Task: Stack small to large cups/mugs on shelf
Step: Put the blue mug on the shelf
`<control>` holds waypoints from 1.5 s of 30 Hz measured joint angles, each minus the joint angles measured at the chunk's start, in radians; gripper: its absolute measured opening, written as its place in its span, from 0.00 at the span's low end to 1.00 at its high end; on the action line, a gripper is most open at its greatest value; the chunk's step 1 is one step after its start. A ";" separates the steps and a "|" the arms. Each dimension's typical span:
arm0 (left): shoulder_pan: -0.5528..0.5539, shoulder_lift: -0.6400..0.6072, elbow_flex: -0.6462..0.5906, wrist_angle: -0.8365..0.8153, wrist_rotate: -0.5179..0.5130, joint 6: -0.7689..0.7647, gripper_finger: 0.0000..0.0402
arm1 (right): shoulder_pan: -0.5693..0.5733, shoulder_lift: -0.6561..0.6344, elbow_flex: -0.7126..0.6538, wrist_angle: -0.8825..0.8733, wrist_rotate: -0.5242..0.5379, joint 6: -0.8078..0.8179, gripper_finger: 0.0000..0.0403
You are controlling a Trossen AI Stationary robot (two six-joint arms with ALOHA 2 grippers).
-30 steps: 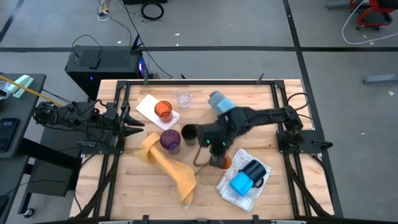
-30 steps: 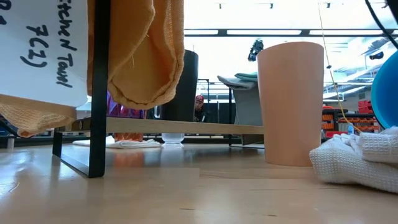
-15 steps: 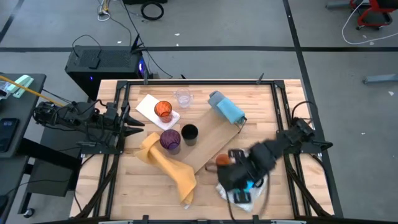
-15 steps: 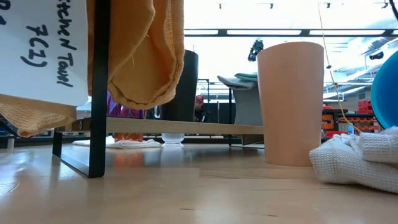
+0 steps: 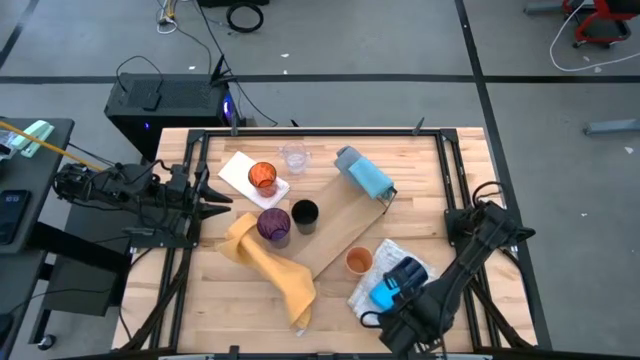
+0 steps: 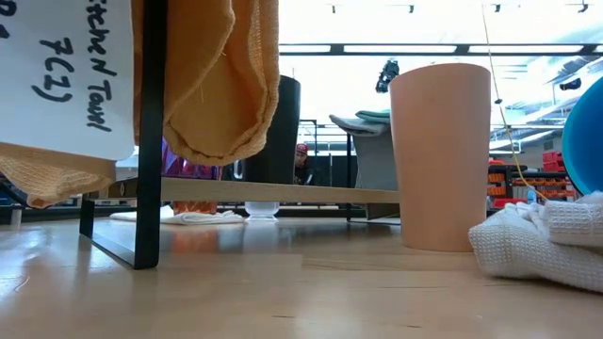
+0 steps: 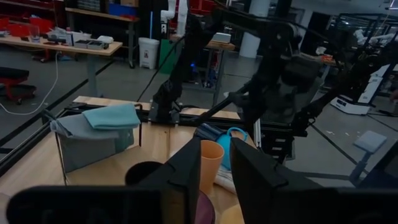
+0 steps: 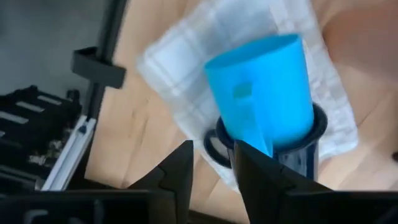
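Note:
A bright blue mug (image 8: 264,93) lies on its side, its base end nested in a dark navy mug (image 8: 298,149), on a white checked towel (image 8: 186,56) at the near right; they also show in the high view (image 5: 385,293). An orange cup (image 5: 358,261) stands upright beside the shelf board (image 5: 345,225). A black cup (image 5: 304,214), a purple cup (image 5: 273,225), a red-tinted cup (image 5: 263,177) and a clear cup (image 5: 294,157) stand farther left. My right gripper (image 8: 211,155) hovers open above the towel's near edge, touching nothing. My left gripper (image 5: 218,197) waits open at the left edge.
A yellow towel (image 5: 272,262) lies at the near left and hangs in front of the low view (image 6: 221,80). A blue-grey folded cloth (image 5: 362,172) sits on the board's far end. A white cloth (image 5: 240,172) lies under the red-tinted cup. Black frame rails edge the table.
My right gripper has swung from over the orange cup at the table's middle to above the near edge of the towel with the two mugs. The orange cup stays standing where it was. No cup has moved.

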 joint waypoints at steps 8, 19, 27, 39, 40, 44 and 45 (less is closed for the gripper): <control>0.000 0.000 0.000 0.000 0.000 -0.028 0.23 | -0.004 0.000 -0.042 0.096 0.001 0.056 0.32; 0.000 0.001 0.000 -0.001 0.000 -0.029 0.21 | -0.046 0.000 -0.004 0.050 0.013 -0.025 0.32; 0.000 0.001 0.000 -0.022 0.000 -0.024 0.21 | -0.090 0.000 -0.007 0.061 0.003 -0.101 0.32; 0.000 0.001 0.000 -0.045 0.000 -0.020 0.22 | -0.105 0.000 -0.065 0.085 -0.071 -0.112 0.33; 0.000 0.001 0.000 -0.045 0.000 -0.020 0.22 | -0.111 0.000 -0.065 0.093 -0.070 -0.112 0.33; 0.000 0.001 0.000 -0.045 0.000 -0.020 0.21 | -0.122 0.000 -0.068 0.098 -0.070 -0.131 0.32; 0.000 0.001 0.000 -0.045 0.000 -0.020 0.21 | -0.122 0.000 -0.073 0.104 -0.074 -0.135 0.32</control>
